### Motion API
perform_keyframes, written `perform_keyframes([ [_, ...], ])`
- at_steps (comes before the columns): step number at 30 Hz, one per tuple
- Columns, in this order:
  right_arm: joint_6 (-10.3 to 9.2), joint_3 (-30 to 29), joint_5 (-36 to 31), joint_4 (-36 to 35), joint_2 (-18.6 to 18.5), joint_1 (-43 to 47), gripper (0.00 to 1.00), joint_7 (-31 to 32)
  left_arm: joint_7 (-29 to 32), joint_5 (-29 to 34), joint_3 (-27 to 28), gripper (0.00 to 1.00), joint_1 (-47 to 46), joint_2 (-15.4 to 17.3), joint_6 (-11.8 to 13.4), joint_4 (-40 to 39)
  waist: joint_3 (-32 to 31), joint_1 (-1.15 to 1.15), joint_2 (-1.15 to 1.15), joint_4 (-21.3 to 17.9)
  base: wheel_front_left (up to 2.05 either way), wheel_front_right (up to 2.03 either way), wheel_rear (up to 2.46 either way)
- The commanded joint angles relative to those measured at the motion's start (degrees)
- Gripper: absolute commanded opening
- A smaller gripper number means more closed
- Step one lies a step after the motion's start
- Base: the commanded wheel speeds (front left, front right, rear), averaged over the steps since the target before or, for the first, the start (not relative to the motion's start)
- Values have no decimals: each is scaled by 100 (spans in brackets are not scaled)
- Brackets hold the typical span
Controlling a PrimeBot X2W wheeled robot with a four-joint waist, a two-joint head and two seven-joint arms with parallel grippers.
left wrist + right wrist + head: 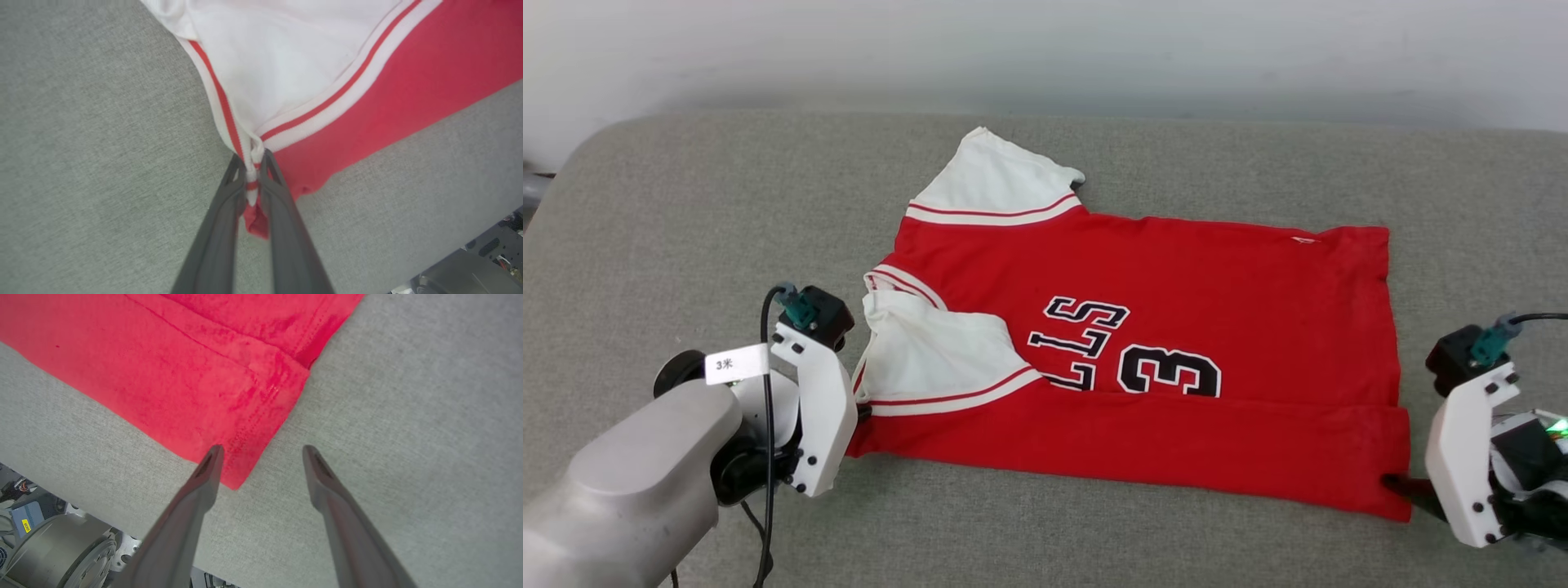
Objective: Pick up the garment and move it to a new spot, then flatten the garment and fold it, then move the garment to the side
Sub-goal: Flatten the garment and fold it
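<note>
In the head view the garment (1176, 286) lies flat on the grey cushion (686, 204), collar end toward the robot's left. Its near long edge is folded up over the lower part of the lettering, and one white sleeve (931, 351) is laid across the chest. The left gripper (860, 411) sits at the garment's near collar-end corner and the right gripper (1403, 487) at its near hem-end corner. With one at each end of the folded edge, the aim is probably to lift that edge evenly for the next fold. In the left wrist view the left gripper (253, 167) is pinched almost closed on the garment (388, 94). Striped trim and a tuck of red cloth are bunched between its fingers where sleeve meets body, a spot that likely catches both layers. In the right wrist view the right gripper (261, 451) stands wide open and holds nothing. One finger lies over the garment's hem corner (241, 469), the other over bare cushion beside it, so the corner sits between them, ready to be pinched.
</note>
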Motion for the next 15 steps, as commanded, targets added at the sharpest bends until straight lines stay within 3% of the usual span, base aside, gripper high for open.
perform_keyframes([
  [1, -5, 49, -71, 92, 118, -85, 100, -6, -43, 36, -30, 0, -95, -23, 15, -9, 74, 0, 0, 49, 0, 0, 0],
  [11, -3, 635, -273, 1043, 677, 154, 100, -263, -210, 75, -137, 0, -234, -88, 15, 25, 294, 0, 0, 141, 0, 0, 0],
  [14, 5, 904, -239, 1114, 695, 185, 100, -406, -247, 63, -172, 0, -242, -76, 15, 51, 315, 0, 0, 128, 0, 0, 0],
  [15, 5, 938, -203, 1134, 692, 165, 72, -486, -252, 47, -182, 0, -238, -71, 15, 61, 313, 0, 0, 118, 0, 0, 0],
])
